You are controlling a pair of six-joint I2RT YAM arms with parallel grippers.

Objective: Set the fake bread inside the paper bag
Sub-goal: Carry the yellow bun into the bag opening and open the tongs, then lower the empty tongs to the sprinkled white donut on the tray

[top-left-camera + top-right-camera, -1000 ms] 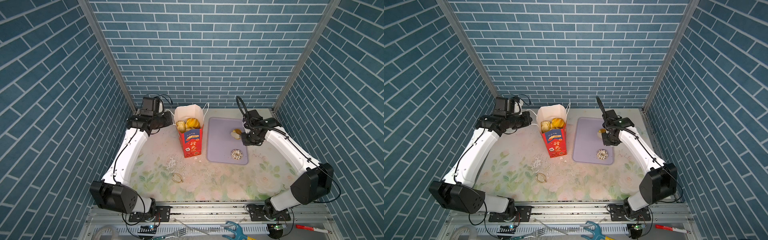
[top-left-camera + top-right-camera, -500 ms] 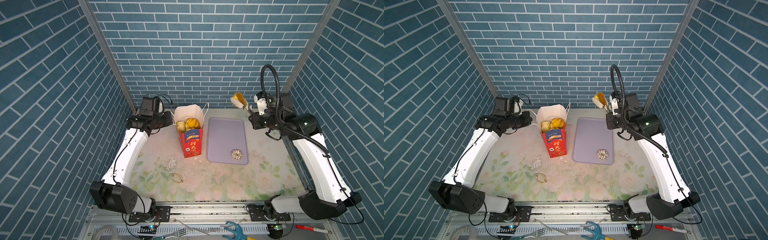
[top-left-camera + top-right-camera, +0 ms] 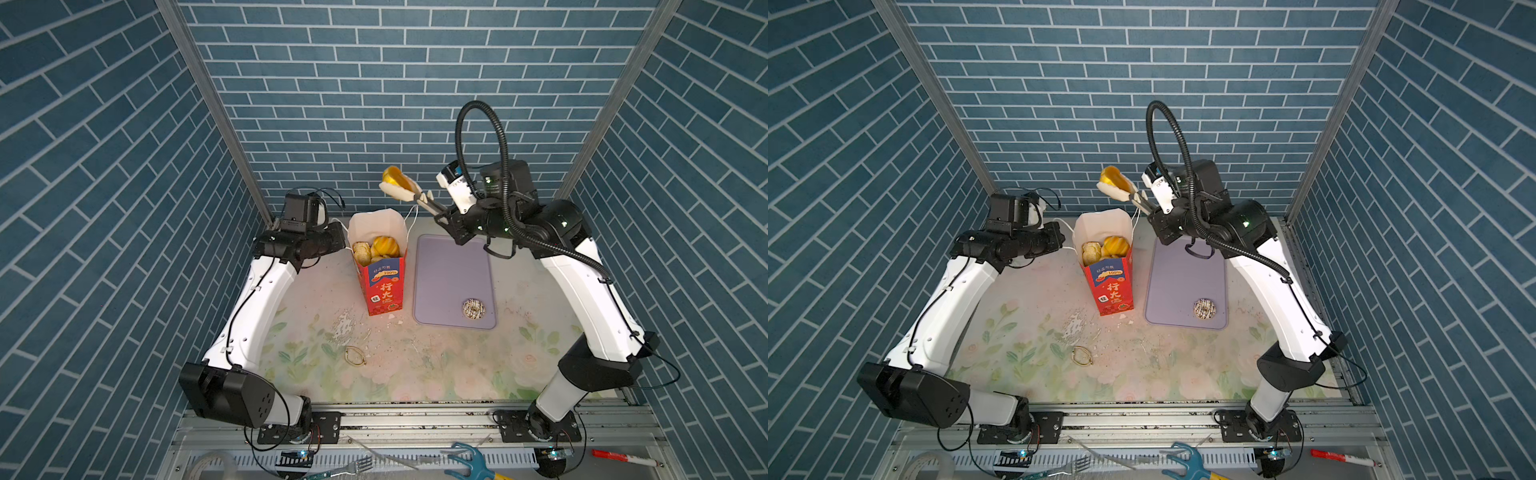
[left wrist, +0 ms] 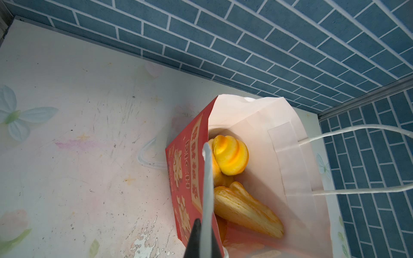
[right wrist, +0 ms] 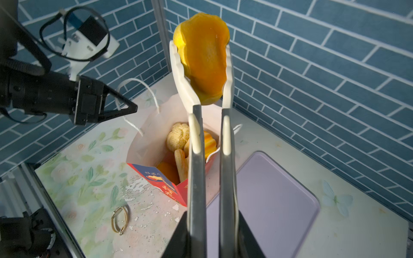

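Right jaws squeezed shut on grey tongs (image 5: 196, 178), white tips pinching a golden roll (image 5: 203, 60) by its two long sides. Roll held high in the air, touching nothing else, near the tall rear flap of the paper bag (image 3: 384, 286) and close to the back wall; directly over the mouth or just behind it, hard to tell. Left jaws closed on the white cord handle (image 5: 134, 80) on the bag's side away from the tray, mouth standing open. Bag upright on the counter (image 3: 415, 365), pastries (image 4: 231, 156) heaped inside to just under the low front rim, more free height against the white rear flap. Narrow gap between bag and lilac tray (image 3: 451, 257), not touching. Drizzled doughnut (image 3: 473, 309) just inside the tray's near corner on the right arm's side, open tray surface beyond it. Broad open counter in front of the bag, only white flakes and a small brass ring (image 3: 354, 356) there.
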